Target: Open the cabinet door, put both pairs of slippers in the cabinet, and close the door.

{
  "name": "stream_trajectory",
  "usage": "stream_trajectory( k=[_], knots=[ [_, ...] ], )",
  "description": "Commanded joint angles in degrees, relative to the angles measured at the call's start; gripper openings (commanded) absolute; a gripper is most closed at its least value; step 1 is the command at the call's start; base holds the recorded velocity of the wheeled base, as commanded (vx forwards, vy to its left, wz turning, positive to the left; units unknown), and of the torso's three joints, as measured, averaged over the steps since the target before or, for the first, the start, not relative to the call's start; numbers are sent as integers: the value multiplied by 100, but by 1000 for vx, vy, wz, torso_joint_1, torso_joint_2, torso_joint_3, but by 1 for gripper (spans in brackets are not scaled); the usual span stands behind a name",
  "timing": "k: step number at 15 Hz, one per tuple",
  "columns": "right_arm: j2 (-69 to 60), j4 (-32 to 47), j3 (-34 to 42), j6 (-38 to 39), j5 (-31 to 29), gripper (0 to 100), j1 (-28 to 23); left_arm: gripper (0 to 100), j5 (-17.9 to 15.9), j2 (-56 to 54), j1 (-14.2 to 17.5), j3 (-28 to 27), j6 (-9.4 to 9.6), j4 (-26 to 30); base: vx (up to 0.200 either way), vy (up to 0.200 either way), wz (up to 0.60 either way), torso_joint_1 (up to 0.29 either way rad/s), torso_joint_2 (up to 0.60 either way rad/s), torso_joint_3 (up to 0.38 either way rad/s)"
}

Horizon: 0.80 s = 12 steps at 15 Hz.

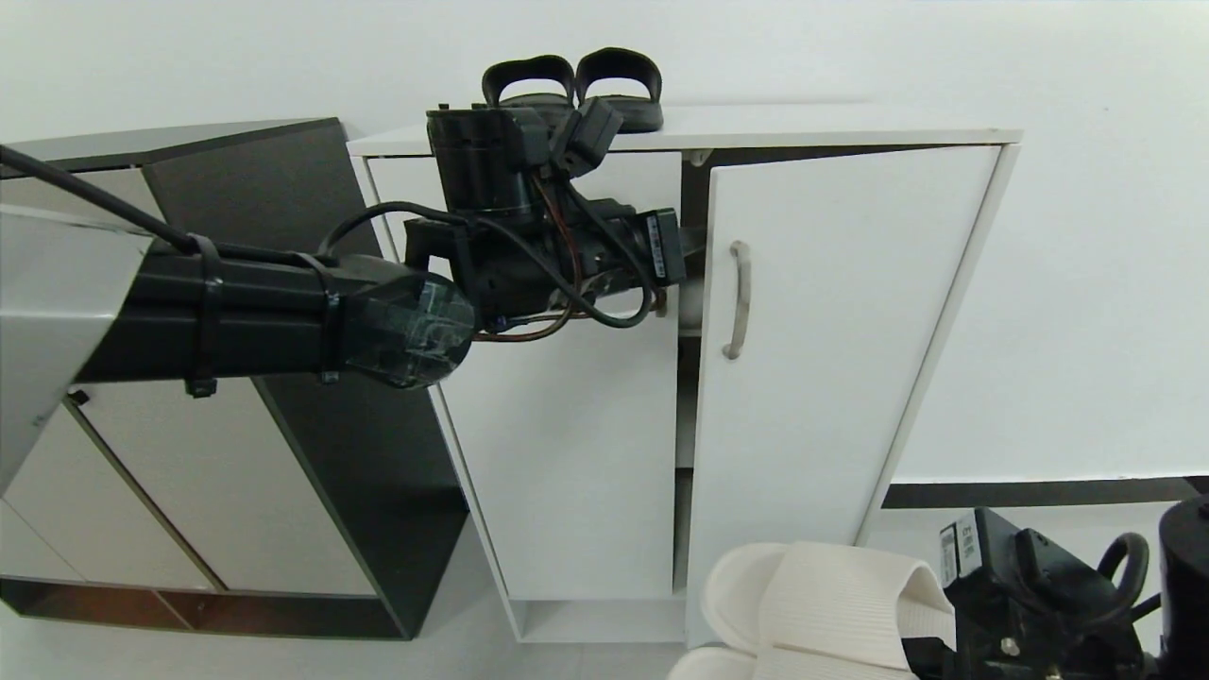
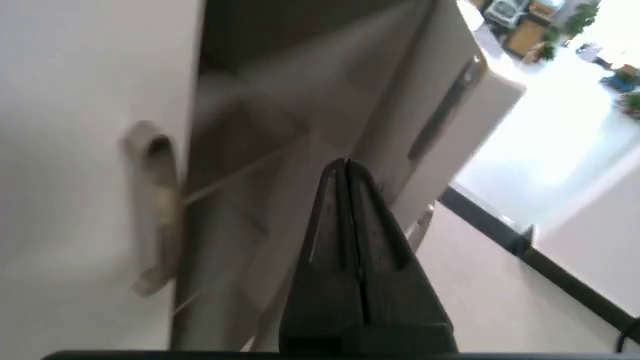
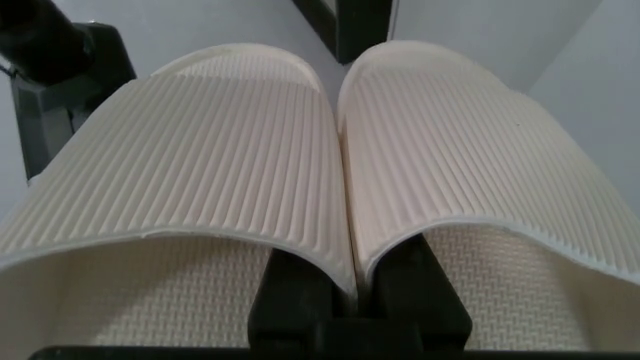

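Left tool point(image 2: 346, 172), closed empty, held level at cabinet point(image 1: 567, 453) gap; right tool point(image 3: 358, 308) clamps white slippers point(image 3: 240, 150)

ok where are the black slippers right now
In the head view, the black slippers sit side by side on top of the white cabinet, toward its left end, above the left door.

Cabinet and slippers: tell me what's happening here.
The robot is partway into putting slippers away in the white cabinet. Its left gripper, shut with nothing in it, is at the gap between the two doors, and the right-hand door stands slightly ajar. The right gripper holds a pale ribbed pair of slippers low in front of the cabinet. A black pair sits on top of the cabinet, not yet put inside.
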Motion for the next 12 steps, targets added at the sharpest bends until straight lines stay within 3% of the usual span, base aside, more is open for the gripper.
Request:
stream_trajectory(
  k=[1,4,7,10,12],
  knots=[
    [5,1,72,-1,6,0,139,0,-28,-60,-241,92,1,-12,-200,0,0,2,-2,-2],
    [5,10,160,-1,6,0,235,0,-45,-376,-1138,426,19,-56,-200,0,0,-1,4,2],
    [14,10,160,-1,6,0,235,0,-37,-385,-1498,399,28,-65,-200,0,0,2,2,7],
    [84,-17,89,16,-29,0,191,0,-2,-640,-777,540,-7,-135,-67,0,0,-1,-1,4],
    [199,-43,-16,34,-38,0,59,0,7,-1387,-320,1181,-16,-118,0,0,0,0,0,0]
  ],
)
